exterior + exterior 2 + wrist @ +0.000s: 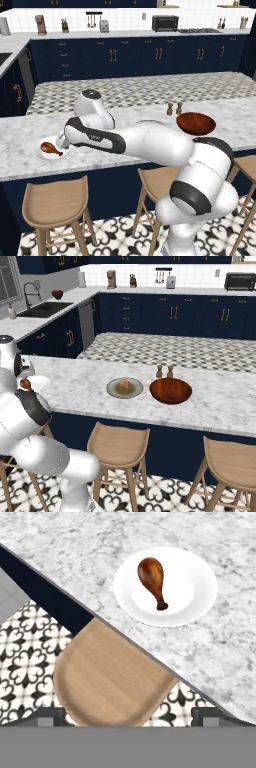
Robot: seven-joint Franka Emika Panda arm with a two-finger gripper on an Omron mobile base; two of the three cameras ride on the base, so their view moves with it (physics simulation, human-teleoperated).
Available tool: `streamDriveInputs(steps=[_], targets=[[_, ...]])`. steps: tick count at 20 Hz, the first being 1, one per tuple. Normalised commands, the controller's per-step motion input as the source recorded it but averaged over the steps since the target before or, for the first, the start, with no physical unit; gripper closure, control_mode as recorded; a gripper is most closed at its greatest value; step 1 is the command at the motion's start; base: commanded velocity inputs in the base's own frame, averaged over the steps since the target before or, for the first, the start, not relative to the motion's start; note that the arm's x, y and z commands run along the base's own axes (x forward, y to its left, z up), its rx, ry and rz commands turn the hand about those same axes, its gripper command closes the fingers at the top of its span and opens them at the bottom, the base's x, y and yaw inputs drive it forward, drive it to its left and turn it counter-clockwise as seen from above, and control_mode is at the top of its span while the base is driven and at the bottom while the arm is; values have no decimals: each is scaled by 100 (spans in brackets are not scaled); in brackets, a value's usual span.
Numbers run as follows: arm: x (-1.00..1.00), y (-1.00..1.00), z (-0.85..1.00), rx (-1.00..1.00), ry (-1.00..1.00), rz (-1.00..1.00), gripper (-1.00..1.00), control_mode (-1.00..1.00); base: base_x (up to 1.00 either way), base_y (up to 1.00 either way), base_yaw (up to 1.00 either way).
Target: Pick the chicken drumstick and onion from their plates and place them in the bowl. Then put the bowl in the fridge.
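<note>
White plate (42, 154) half behind arm (100, 137)

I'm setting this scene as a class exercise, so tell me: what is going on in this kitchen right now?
A white robot arm reaches over the marble counter toward the chicken drumstick, which lies on the white plate. Its gripper hangs above with jaws open, holding nothing, and sits over a wooden stool rather than the plate. The onion rests on the grey-rimmed plate beside the bowl, which holds nothing yet.
</note>
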Motion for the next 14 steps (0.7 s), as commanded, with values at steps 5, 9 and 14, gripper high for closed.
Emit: streamDriveInputs(steps=[5, 9, 14], targets=[[48, 35, -12, -2, 0, 0, -100, -100, 0, 0, 0], [48, 38, -18, 0, 0, 0, -100, -100, 0, 0, 0], [38, 26, -19, 0, 2, 0, -100, -100, 0, 0, 0]])
